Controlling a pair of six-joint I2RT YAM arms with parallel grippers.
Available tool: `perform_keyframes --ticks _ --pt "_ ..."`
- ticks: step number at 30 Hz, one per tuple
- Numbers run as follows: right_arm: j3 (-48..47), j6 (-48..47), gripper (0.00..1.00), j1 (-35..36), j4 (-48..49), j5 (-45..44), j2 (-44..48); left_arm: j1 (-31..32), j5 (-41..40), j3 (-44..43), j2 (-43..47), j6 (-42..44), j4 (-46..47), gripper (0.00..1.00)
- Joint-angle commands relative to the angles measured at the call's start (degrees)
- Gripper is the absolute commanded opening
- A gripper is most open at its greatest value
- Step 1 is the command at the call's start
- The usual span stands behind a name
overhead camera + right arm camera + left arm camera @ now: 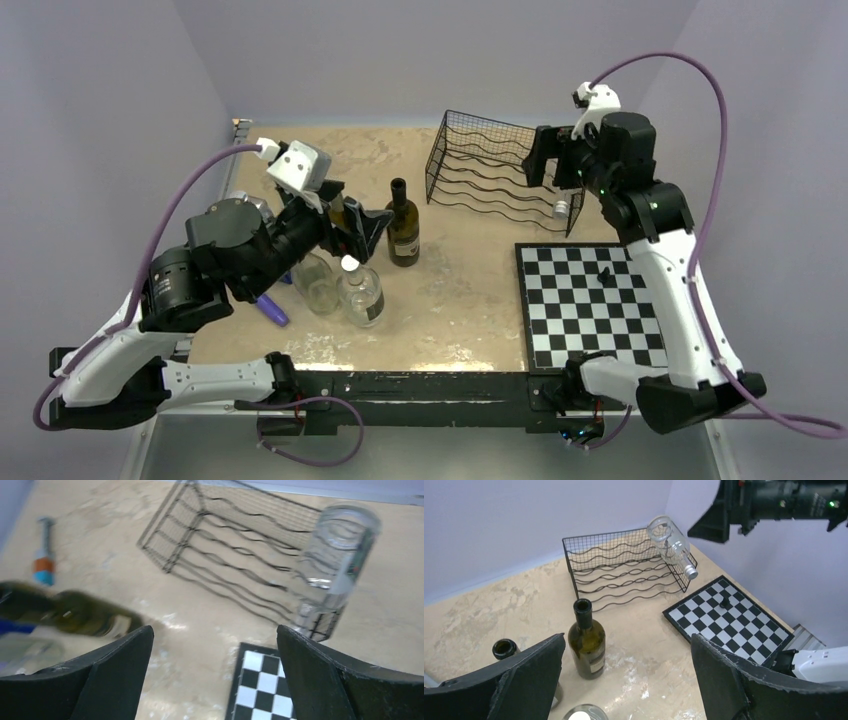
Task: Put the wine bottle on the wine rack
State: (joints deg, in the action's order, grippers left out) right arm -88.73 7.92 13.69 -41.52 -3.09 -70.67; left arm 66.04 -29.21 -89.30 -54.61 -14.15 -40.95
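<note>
A dark green wine bottle (403, 225) stands upright and uncapped in the middle of the table, left of the black wire wine rack (495, 168). A clear glass bottle (671, 544) lies across the rack's right end, its cap (561, 208) pointing to the front. My left gripper (360, 228) is open and empty, just left of the green bottle, which shows between its fingers in the left wrist view (586, 642). My right gripper (540, 158) is open and empty, held above the rack's right end. The right wrist view shows the rack (225, 545) and the clear bottle (340, 560) below it.
A black-and-white chessboard (590, 305) with one dark piece (606, 275) lies at the front right. Two clear bottles (340, 288) and another dark bottle (504, 649) stand under my left arm. A blue marker (272, 310) lies near them. Walls close in the back and sides.
</note>
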Motion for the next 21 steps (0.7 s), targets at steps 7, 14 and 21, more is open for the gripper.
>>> perform_keyframes --ticks 7,14,21 --pt "6.2 1.3 0.98 17.3 -1.2 22.5 11.1 -0.1 -1.5 -5.3 -2.2 5.1 4.6 0.99" --pt "10.4 0.5 0.98 31.8 5.7 19.3 8.7 -0.1 -3.3 -5.5 1.5 0.2 0.0 0.99" --pt "1.8 5.7 0.92 44.0 4.7 8.2 -4.5 -0.1 -4.2 -2.5 10.6 -3.4 -4.3 0.99"
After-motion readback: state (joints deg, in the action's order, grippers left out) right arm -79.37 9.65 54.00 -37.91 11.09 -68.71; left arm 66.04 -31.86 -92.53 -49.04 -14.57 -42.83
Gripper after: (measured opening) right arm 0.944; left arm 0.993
